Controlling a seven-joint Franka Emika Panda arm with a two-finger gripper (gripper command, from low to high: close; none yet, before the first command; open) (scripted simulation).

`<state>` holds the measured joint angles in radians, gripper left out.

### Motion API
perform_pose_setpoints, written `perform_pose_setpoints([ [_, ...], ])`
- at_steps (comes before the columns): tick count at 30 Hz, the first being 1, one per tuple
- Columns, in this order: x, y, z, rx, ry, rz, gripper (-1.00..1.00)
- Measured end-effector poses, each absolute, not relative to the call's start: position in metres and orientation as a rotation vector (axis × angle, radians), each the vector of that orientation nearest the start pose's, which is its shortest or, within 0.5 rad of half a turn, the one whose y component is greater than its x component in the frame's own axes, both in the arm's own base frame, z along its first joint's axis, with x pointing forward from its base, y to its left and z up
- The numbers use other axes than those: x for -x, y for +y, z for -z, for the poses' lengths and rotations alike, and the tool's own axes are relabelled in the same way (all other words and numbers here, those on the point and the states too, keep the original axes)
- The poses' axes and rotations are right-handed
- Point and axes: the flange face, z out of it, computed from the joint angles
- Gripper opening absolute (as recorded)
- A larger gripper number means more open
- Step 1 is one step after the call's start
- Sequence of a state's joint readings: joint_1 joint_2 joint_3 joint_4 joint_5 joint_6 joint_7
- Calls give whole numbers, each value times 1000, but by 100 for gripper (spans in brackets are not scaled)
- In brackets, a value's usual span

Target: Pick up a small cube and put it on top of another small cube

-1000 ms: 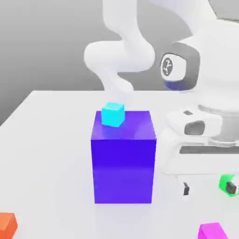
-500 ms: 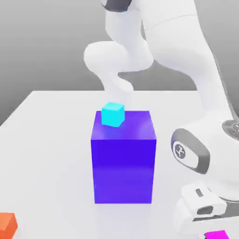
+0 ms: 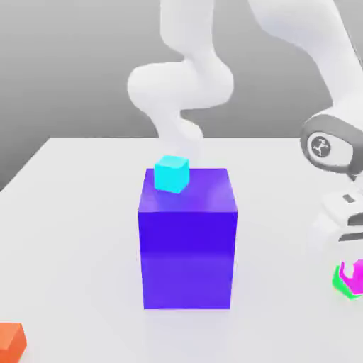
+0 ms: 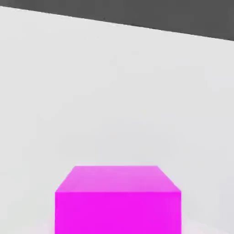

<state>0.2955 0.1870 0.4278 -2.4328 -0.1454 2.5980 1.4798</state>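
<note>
The pink cube fills the foreground of the hand view, close under the hand, and in the exterior view it appears at the bench's edge on the exterior view's right, directly over the green cube and overlapping it in outline. The gripper is only partly closed, its fingers held apart by the pink cube's width, and from the cube's fixed place before the hand I judge it clamped on the pink cube. Step in hand, by my assessment: carrying or lowering for the stack; whether the pink cube already bears on the green one cannot be told from these angles. The next move calls for squaring the two cubes face to face, settling the upper one flat, then releasing without dragging it sideways, since both are small and a slight offset would tip the stack. Both cubes read as smooth, matte, hard-edged solids of like size, with no texture or marking. Further out, a large blue block stands upright near the middle of the bench, tall and sharp-cornered, faintly glossy on its front face, with a light-blue cube resting on its top toward the far corner. An orange cube sits at the near corner on the exterior view's left. The bench surface is plain white and even.
</note>
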Motion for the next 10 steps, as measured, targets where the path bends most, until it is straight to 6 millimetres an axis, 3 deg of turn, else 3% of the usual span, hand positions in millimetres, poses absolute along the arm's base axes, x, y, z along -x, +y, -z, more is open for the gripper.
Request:
perform_pose_setpoints([
  [2, -335, 341, -239, 2980, 991, -2, -100],
  [6, -324, 346, -199, 2978, 993, 2, -100],
  [7, -323, 346, -187, 2979, 992, 1, 100],
  [10, -323, 346, -187, 2979, 992, 1, 100],
])
